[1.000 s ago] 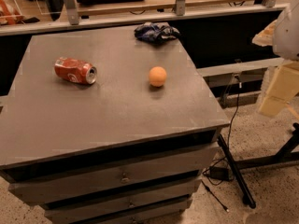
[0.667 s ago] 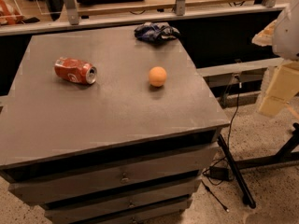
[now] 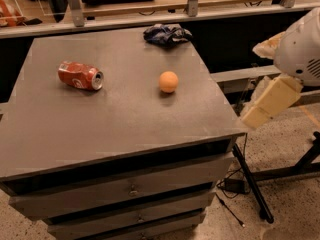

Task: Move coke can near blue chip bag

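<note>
Coke can (image 3: 80, 76) lay on its side on the left part of the grey table top (image 3: 125, 134), set in from the left edge and well back from the front edge. Long axis ran roughly left to right, silver top pointing right toward the orange ball (image 3: 168, 81), that end a little nearer the front. Bare surface stretched between can and ball, and diagonally from the can up to the blue chip bag (image 3: 166, 35). Bag sat crumpled at the far edge, right of centre, behind the ball and well apart from the can. Gripper (image 3: 270, 104) hung off the table, just beyond its right edge, over the floor (image 3: 290, 194); it was fully open.
</note>
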### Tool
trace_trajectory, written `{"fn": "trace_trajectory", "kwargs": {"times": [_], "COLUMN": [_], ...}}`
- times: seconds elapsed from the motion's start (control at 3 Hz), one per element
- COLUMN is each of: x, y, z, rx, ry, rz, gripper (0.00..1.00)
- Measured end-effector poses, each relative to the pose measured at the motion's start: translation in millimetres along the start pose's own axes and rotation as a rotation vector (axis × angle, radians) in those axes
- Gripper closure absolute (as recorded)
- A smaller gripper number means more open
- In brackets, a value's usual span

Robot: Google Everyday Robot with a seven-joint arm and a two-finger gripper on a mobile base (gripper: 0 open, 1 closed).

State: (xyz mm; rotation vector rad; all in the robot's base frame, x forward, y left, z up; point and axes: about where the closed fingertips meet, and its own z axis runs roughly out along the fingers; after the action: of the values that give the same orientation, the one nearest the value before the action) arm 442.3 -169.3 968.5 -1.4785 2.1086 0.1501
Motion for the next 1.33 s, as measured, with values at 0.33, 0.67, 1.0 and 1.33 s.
{"fn": "trace_trajectory", "kwargs": {"times": [0.33, 0.67, 1.0, 1.33], "x": [-37, -66, -81, -81], "y": [21, 39, 31, 32], "z": [17, 42, 44, 48], "rx": [0.013, 0.021, 0.058, 0.076], "ry": [-0.188, -0.341, -0.411, -0.433], "rz": [0.072, 0.132, 0.177, 0.174], "gripper": [0.0, 0.0, 0.0, 0.0]}}
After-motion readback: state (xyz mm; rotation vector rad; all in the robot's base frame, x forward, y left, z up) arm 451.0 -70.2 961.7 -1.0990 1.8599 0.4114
